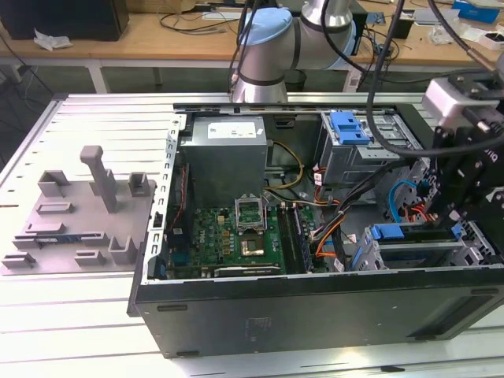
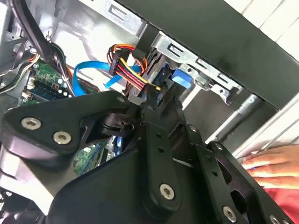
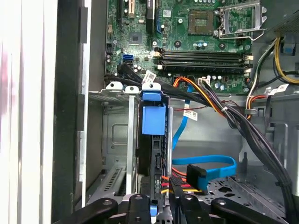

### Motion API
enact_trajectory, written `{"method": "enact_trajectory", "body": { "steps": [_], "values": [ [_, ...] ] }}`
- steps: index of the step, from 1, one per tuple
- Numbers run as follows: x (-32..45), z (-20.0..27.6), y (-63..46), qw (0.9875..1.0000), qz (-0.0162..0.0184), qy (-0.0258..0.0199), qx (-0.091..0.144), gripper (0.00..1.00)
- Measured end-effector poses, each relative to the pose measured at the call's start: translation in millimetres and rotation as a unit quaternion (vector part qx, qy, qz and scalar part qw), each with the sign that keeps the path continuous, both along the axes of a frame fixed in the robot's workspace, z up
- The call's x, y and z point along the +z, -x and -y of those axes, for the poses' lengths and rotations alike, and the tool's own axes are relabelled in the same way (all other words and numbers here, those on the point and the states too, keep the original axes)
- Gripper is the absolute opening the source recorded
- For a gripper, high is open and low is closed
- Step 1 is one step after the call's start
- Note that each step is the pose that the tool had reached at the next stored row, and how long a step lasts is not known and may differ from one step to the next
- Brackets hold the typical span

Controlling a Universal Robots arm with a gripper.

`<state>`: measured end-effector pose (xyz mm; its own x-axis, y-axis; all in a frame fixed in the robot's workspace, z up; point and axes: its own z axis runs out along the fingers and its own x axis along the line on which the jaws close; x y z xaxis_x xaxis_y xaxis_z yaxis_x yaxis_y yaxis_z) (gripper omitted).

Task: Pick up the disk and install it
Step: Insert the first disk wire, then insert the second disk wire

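The disk [image 3: 152, 161] stands on edge in a slot of the silver drive cage [image 3: 114, 140] at the case's front corner, with its blue end tab [image 3: 153, 119] facing the motherboard. In the exterior view that blue tab [image 1: 387, 232] shows at the cage's inner end. My gripper [image 3: 159, 207] reaches down over the disk's other end, beside the orange and red power plug [image 3: 180, 184], and appears shut on the disk. In the second wrist view the gripper [image 2: 149, 100] narrows to a point just behind the blue rail [image 2: 180, 77]. It hangs at the exterior view's right [image 1: 455, 224].
Black cable bundles [image 3: 233, 121] and a blue data cable [image 3: 205, 163] lie beside the cage. The motherboard [image 1: 236, 236], grey power supply box [image 1: 228, 150] and a second cage with a blue latch [image 1: 350, 126] fill the case. A grey fixture [image 1: 79, 213] lies left. A hand [image 2: 273, 163] rests outside the case.
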<state>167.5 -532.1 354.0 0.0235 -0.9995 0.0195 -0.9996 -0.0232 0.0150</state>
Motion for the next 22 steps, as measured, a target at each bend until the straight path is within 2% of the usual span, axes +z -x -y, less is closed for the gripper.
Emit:
{"method": "enact_trajectory", "body": {
  "steps": [7,10,14,22],
  "values": [
    [24.2,-0.2,0.1,1.0000,0.0001,0.0004,0.000,0.30],
    [32.2,-0.2,0.1,1.0000,0.0001,0.0004,0.000,0.30],
    [36.6,-0.2,0.1,1.0000,0.0001,0.0004,0.000,0.30],
    [38.8,-0.2,0.1,1.0000,0.0001,0.0005,0.000,0.30]
  ]
}}
